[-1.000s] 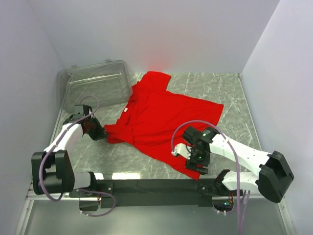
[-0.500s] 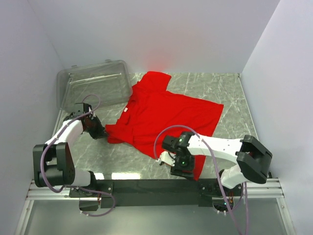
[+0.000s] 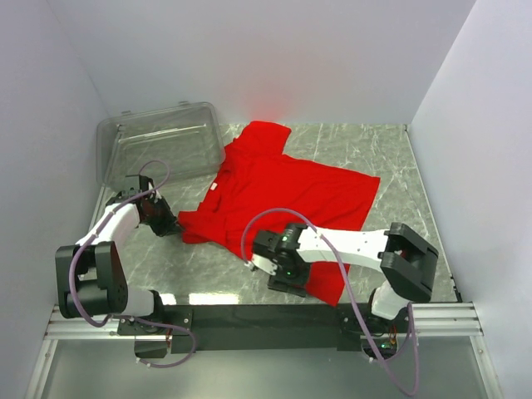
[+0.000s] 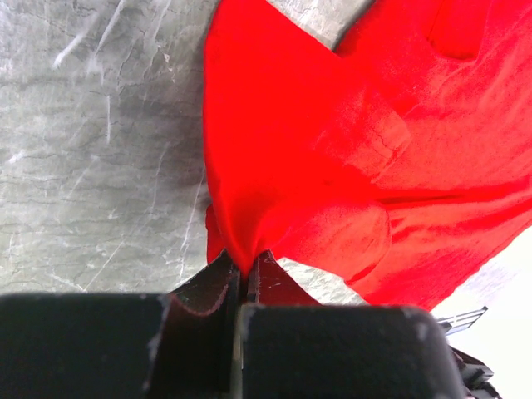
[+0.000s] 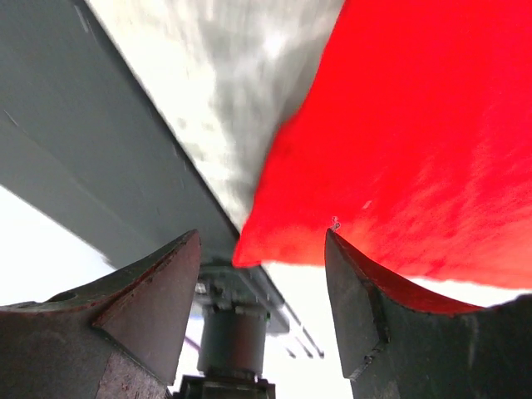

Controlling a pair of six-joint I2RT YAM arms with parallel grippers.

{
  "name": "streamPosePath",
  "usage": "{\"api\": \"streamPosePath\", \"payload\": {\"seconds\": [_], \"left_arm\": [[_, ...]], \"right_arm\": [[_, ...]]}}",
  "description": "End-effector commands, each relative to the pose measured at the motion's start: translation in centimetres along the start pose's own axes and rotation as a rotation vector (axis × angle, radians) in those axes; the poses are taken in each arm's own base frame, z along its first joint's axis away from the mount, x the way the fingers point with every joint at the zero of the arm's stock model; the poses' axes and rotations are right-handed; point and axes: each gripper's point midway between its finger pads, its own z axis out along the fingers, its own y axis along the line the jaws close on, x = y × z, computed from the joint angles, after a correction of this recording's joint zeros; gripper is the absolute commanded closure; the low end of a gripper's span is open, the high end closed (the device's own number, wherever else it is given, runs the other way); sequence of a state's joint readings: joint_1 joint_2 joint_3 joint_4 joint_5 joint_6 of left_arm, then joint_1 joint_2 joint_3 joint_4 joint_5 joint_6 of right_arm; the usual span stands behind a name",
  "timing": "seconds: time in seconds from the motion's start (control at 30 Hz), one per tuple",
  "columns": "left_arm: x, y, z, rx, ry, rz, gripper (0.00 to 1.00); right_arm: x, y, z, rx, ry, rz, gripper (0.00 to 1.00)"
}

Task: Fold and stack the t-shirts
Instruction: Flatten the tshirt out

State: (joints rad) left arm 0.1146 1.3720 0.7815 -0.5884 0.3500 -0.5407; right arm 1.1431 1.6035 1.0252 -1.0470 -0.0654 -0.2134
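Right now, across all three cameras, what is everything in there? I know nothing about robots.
red short-sleeved cloth t-shirt: one, bright red, spread rumpled across the middle of the table.
clear plastic bin: one, see-through, far left corner.
grey marbled table: one, grey with pale veins, under everything.
black mounting rail: one, black, along the near edge.
left arm: one, white and black, near left.
right arm: one, white and black, reaching in from the near right.
left gripper: one, black, pinched shut on the shirt's left edge.
right gripper: one, black, open at the shirt's near hem.
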Motion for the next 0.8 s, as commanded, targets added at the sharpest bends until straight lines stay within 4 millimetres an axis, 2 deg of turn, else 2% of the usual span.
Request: {"api": "streamPosePath", "payload": {"seconds": [0.0,0.07,0.13,0.17,0.2,0.3,0.53,0.77], "left_arm": [[-1.4,-1.3,-1.3,0.038,-0.046,0.044,0.99],[-1.5,-1.3,-1.4,0.042,-0.049,0.044,0.99],[-1.4,-1.4,-1.3,0.045,-0.047,0.044,0.99],[-1.3,-1.4,-1.3,0.047,-0.045,0.047,0.99],[-1.5,-1.3,-1.2,0.044,-0.047,0.047,0.99],[-1.8,-1.3,-1.2,0.038,-0.058,0.049,0.99],[-3.2,-1.0,-1.3,0.022,-0.093,0.031,0.99],[-4.3,-1.0,-2.0,0.018,-0.128,0.026,0.99]], "right_arm": [[-2.4,-0.5,-0.7,0.030,-0.046,0.042,0.32],[-2.3,-0.9,-0.5,0.056,-0.036,0.049,0.32],[-1.0,-1.4,0.1,0.093,0.009,0.039,0.32],[-0.2,-1.3,0.6,0.093,0.041,0.037,0.33],[1.7,-1.1,1.7,0.095,0.108,0.027,0.33],[3.6,-1.2,3.1,0.123,0.156,0.019,0.34],[3.3,-0.4,3.1,0.134,0.132,-0.026,0.35],[3.5,0.5,3.6,0.081,0.173,-0.055,0.47]]}}
